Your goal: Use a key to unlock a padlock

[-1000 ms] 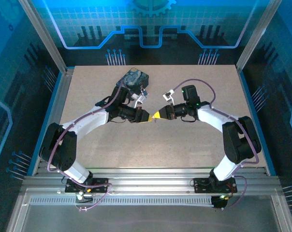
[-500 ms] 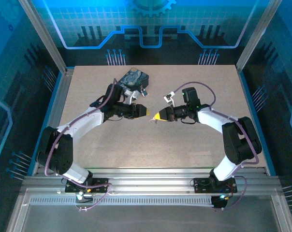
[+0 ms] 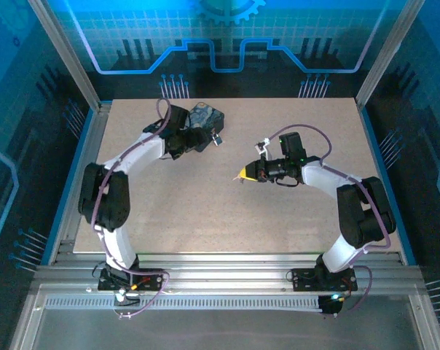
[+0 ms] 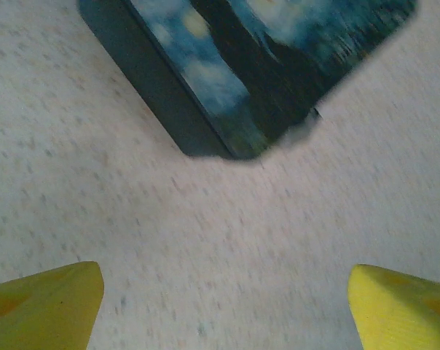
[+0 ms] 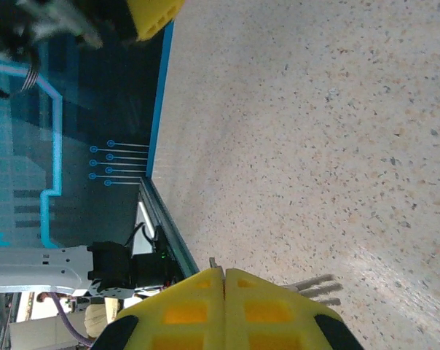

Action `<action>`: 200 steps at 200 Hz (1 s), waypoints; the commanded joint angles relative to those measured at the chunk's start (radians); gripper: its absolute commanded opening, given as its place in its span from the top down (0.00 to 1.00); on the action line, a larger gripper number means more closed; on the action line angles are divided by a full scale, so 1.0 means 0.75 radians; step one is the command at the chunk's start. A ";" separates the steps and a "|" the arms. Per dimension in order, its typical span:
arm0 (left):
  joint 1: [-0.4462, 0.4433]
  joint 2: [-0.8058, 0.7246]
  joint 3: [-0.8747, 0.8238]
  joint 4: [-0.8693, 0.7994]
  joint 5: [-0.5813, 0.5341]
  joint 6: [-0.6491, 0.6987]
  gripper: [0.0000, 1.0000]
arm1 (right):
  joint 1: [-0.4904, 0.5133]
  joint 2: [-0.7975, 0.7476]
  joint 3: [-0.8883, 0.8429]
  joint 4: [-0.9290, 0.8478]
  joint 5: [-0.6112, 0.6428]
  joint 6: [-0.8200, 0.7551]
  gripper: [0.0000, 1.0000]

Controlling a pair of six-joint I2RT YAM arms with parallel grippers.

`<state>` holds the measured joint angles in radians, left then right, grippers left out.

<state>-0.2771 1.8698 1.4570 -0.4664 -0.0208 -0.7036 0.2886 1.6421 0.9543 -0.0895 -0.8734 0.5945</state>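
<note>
The padlock (image 3: 217,137) is a tiny silvery thing at the near right corner of the dark blue tin box (image 3: 205,117); in the left wrist view it is a blurred grey bit (image 4: 307,131) at the corner of the box (image 4: 256,65). My left gripper (image 3: 202,138) hovers just in front of the box, open, with bare table between its yellow fingertips (image 4: 227,292). My right gripper (image 3: 240,175) is mid-table, shut on the key (image 5: 315,289), whose thin metal prongs stick out beside the closed yellow fingers (image 5: 224,273).
The beige tabletop (image 3: 278,219) is bounded by a blue-edged metal frame (image 3: 85,153). The left arm's elbow (image 3: 103,197) stands near the left edge. The table's edge and a dark wall (image 5: 96,109) show in the right wrist view.
My left gripper let go at the centre, opened wide and swung back-left to the tin box. My right gripper stayed shut on the key and shifted slightly right.
</note>
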 commanded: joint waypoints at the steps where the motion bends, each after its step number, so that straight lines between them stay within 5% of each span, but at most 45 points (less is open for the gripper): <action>1: 0.026 0.101 0.135 -0.002 -0.081 -0.095 0.11 | -0.001 -0.053 0.008 -0.086 0.021 -0.044 1.00; 54: 0.074 0.276 0.270 0.081 -0.057 -0.110 0.11 | 0.002 -0.021 0.029 -0.100 0.004 -0.058 1.00; 102: 0.081 0.360 0.280 0.074 -0.046 -0.040 0.22 | 0.009 0.011 0.069 -0.129 -0.012 -0.070 1.00; 150: 0.081 0.304 0.165 0.060 0.018 0.162 0.39 | 0.006 -0.019 0.073 -0.172 0.006 -0.091 1.00; 200: 0.081 0.120 -0.061 0.042 0.158 0.363 0.45 | -0.021 -0.005 0.084 -0.208 0.022 -0.097 1.00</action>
<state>-0.2176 2.0377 1.5135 -0.3294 0.0414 -0.5522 0.2867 1.6363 0.9840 -0.2096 -0.8631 0.5415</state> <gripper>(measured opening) 0.556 0.048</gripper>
